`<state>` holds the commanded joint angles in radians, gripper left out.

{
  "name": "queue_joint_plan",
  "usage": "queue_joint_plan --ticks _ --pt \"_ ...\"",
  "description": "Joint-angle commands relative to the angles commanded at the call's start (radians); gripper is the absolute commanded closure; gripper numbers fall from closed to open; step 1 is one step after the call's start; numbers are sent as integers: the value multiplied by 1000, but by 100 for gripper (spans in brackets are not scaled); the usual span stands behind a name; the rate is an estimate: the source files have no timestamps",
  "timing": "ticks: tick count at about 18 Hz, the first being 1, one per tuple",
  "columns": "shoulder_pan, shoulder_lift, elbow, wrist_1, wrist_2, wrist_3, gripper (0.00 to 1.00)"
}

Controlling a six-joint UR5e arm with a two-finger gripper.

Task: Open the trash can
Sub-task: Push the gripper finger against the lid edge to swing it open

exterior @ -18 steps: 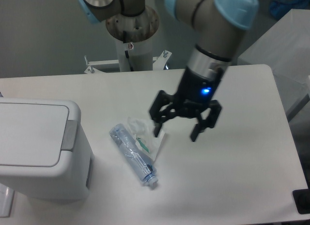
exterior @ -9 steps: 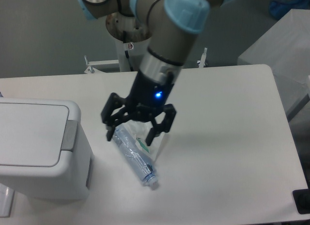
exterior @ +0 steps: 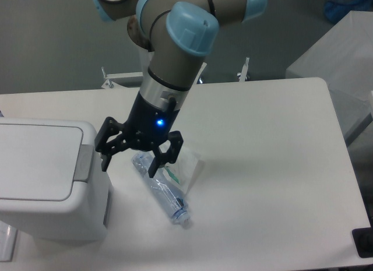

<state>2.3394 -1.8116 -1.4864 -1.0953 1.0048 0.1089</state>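
The trash can [exterior: 46,178] is a large boxy white bin at the left of the table, its flat lid [exterior: 35,161] lying closed and a grey tab [exterior: 85,164] on its right rim. My gripper [exterior: 131,163] hangs open just right of that tab, above the table, nothing between its fingers. Its left fingertip [exterior: 105,162] is close beside the can's right edge; whether it touches is unclear.
A crushed clear plastic bottle [exterior: 165,192] lies on the table just right of the can, partly under the gripper. A crumpled clear wrapper [exterior: 186,166] with a green bit lies beside it. The table's right edge is far off.
The arm has swung left across the table, from right of the bottle to just beside the trash can's tab. The gripper stayed open. The can's lid and the bottle have not moved.
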Motion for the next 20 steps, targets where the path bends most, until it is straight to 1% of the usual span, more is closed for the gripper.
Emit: queue_joint_plan --ticks 6,15,20 --pt "-6 18 -20 2 0 -3 0" --pt "-15 6 -29 5 2 -2 0" --pt "-15 9 -28 3 0 -2 0"
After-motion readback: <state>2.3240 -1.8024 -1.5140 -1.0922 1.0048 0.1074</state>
